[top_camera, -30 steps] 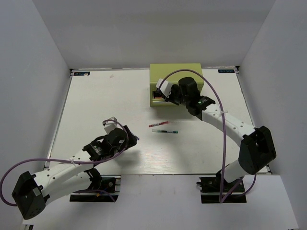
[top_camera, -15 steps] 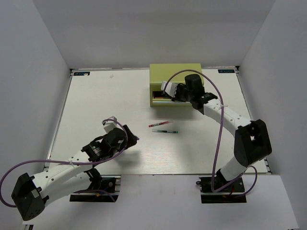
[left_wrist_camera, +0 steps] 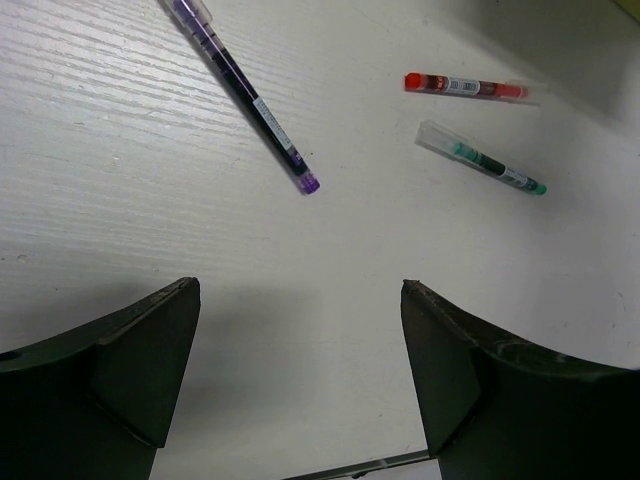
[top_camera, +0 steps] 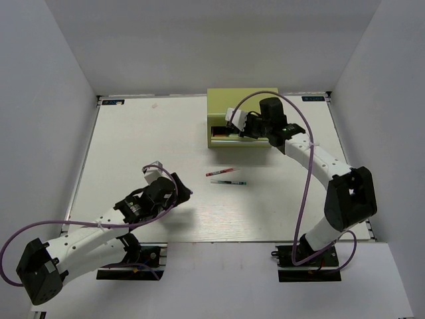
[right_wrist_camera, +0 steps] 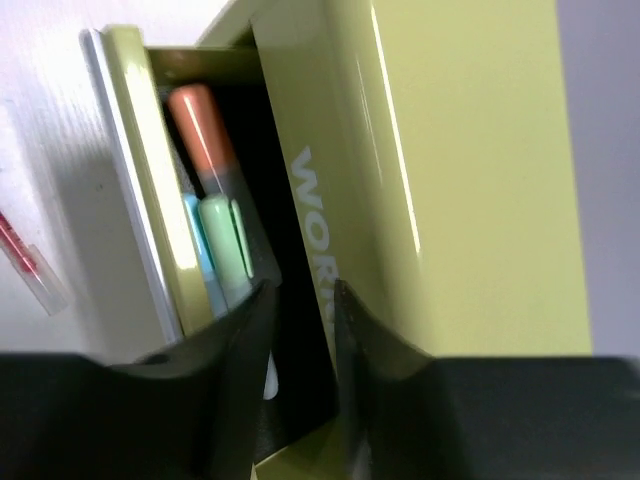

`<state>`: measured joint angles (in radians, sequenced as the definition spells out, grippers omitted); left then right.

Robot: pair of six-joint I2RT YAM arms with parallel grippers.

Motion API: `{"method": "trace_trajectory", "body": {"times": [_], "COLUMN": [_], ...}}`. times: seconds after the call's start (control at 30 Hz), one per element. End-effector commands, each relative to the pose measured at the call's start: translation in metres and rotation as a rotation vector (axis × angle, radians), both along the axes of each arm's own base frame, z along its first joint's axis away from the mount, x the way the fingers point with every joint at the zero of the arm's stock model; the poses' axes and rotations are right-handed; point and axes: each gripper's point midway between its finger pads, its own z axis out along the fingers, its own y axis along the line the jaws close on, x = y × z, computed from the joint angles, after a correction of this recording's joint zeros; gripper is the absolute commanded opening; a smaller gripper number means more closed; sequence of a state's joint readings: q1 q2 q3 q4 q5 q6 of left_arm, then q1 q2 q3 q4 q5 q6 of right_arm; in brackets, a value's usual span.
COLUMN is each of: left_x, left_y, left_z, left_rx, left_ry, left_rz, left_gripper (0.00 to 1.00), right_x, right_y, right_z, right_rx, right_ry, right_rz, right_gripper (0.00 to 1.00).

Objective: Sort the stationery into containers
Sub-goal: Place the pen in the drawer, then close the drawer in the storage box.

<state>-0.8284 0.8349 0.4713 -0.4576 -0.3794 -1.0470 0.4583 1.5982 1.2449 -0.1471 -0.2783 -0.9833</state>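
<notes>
The olive-green chest [top_camera: 254,101] stands at the back with one drawer [top_camera: 220,141] pulled out. My right gripper [top_camera: 238,124] hovers over that drawer, jaws a narrow gap apart and closing [right_wrist_camera: 302,288]; a small white piece [right_wrist_camera: 268,380] shows beside one finger. In the drawer [right_wrist_camera: 138,150] lie an orange-capped marker [right_wrist_camera: 200,135], a light-blue one [right_wrist_camera: 195,250] and a green-capped one [right_wrist_camera: 222,250]. A red pen [top_camera: 219,172] and a green pen [top_camera: 229,181] lie mid-table. My left gripper [top_camera: 184,191] is wide open and empty [left_wrist_camera: 300,290], short of a purple pen [left_wrist_camera: 245,95].
White walls close in the table on the left, back and right. The chest's lettered front [right_wrist_camera: 315,210] stands close beside my right fingers. The red pen [left_wrist_camera: 465,87] and green pen [left_wrist_camera: 485,160] lie side by side, beyond the purple one.
My right gripper has moved back and right, from in front of the drawer to above it, and its jaws have closed a little. The left arm and the pens have not moved.
</notes>
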Motion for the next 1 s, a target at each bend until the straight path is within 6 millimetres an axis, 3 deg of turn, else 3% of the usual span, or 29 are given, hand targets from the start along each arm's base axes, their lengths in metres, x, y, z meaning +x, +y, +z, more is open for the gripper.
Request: {"method": "trace_trajectory", "body": {"times": [0.0,0.03,0.07,0.1,0.17,0.27,0.37,0.6,0.7,0.83,0.97], "left_x": [0.006,0.006,0.006,0.006,0.006,0.007,0.007,0.010,0.011,0.011,0.011], "left_y": [-0.006,-0.006,-0.006,-0.006,-0.005,-0.006,-0.006,-0.009,-0.010,-0.010,-0.010], "left_z": [0.012,0.012,0.012,0.012,0.010,0.011,0.011,0.010,0.011,0.011,0.014], "left_rx": [-0.028,-0.028,-0.028,-0.028,-0.015,-0.021,-0.021,-0.016,-0.009,-0.009,-0.017], "left_ry": [-0.033,-0.033,-0.033,-0.033,-0.029,-0.036,-0.036,-0.039,-0.041,-0.041,-0.049], "left_rz": [-0.003,-0.003,-0.003,-0.003,-0.008,-0.008,-0.008,-0.014,-0.020,-0.020,-0.020], "left_gripper": [0.91,0.91,0.91,0.91,0.91,0.91,0.91,0.93,0.93,0.93,0.93], "right_x": [-0.020,-0.032,-0.045,-0.063,-0.093,-0.122,-0.123,-0.067,-0.040,0.002,0.030], "right_y": [0.015,0.016,0.015,0.026,0.024,0.026,0.023,0.015,0.011,0.009,0.000], "right_z": [0.049,0.053,0.045,0.044,0.028,0.005,-0.013,-0.057,-0.067,-0.058,-0.055], "right_rx": [0.126,0.133,0.125,0.133,0.118,0.106,0.068,-0.038,-0.055,-0.039,-0.025], "right_ry": [0.005,0.030,0.086,0.089,0.175,0.251,0.314,0.328,0.311,0.183,0.116], "right_rz": [0.097,0.125,0.157,0.293,0.356,0.463,0.466,0.269,0.157,0.024,-0.104], "right_gripper": [0.27,0.20,0.06,0.00,0.00,0.00,0.00,0.00,0.00,0.00,0.00]}}
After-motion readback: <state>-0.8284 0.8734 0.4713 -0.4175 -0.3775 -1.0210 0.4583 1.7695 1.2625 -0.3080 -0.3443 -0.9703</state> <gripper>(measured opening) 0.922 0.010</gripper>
